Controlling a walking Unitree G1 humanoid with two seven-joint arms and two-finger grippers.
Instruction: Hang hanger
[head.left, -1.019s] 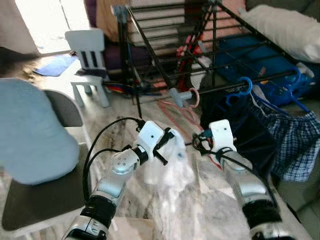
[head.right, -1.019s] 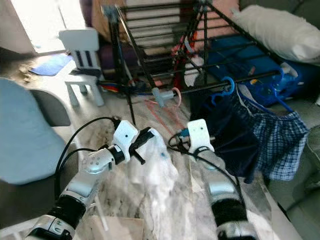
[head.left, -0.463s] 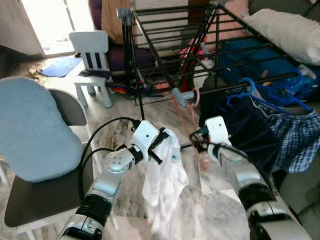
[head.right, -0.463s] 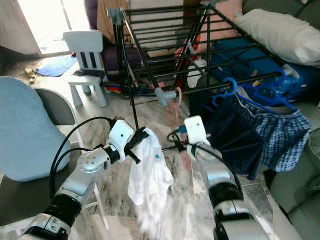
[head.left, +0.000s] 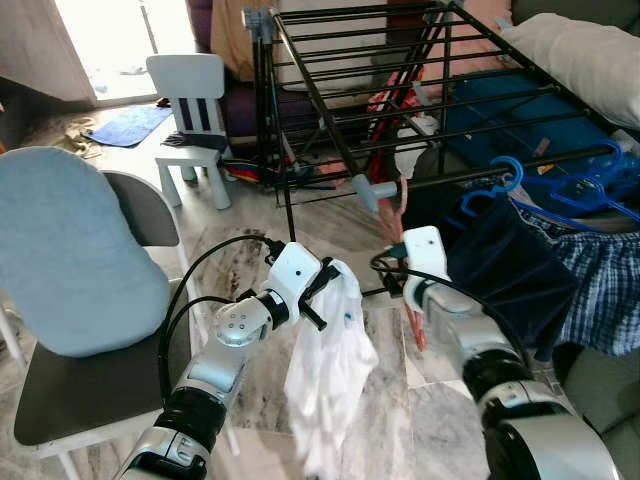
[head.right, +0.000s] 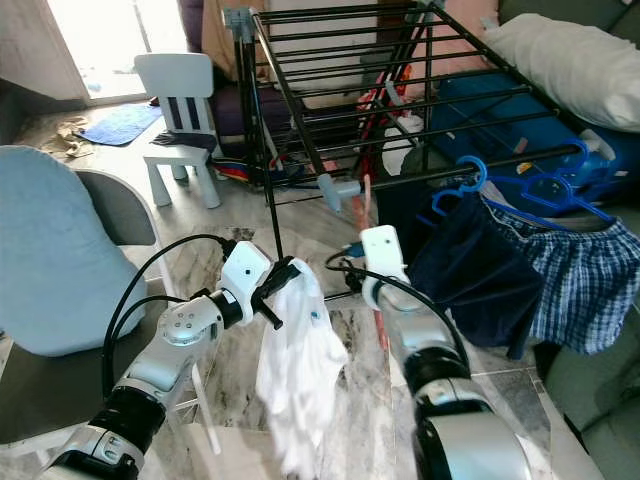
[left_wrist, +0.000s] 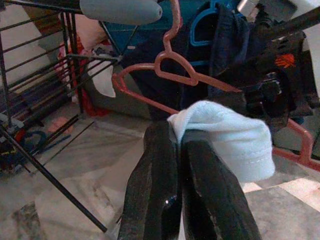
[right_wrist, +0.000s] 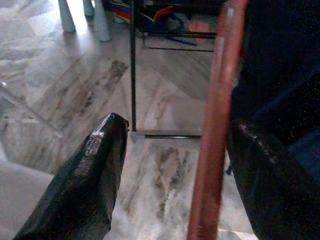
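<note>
A red hanger (head.left: 403, 205) hangs by its hook from the grey end cap (head.left: 366, 190) of the black drying rack (head.left: 330, 110). My right gripper (right_wrist: 175, 122) is open just below the rack's front corner. The hanger's bar (right_wrist: 215, 125) runs between its fingers, close to one finger (right_wrist: 260, 165). My left gripper (head.left: 322, 290) is shut on the top of a white garment (head.left: 325, 370), which dangles over the marble floor just left of the hanger. In the left wrist view the white cloth (left_wrist: 225, 135) is pinched at the fingertips, with the hanger (left_wrist: 170, 65) right behind.
Blue hangers (head.left: 500, 180) hold a dark garment (head.left: 490, 270) and a plaid one (head.left: 600, 290) on the rack's right. A chair with a blue cushion (head.left: 70, 250) stands at the left and a white child's chair (head.left: 190, 110) behind. A white pillow (head.left: 580, 50) lies at the far right.
The camera has shifted and the blur has gone. My right gripper has moved forward and left onto the hanger's lower part. The left gripper still holds the garment, which now hangs still.
</note>
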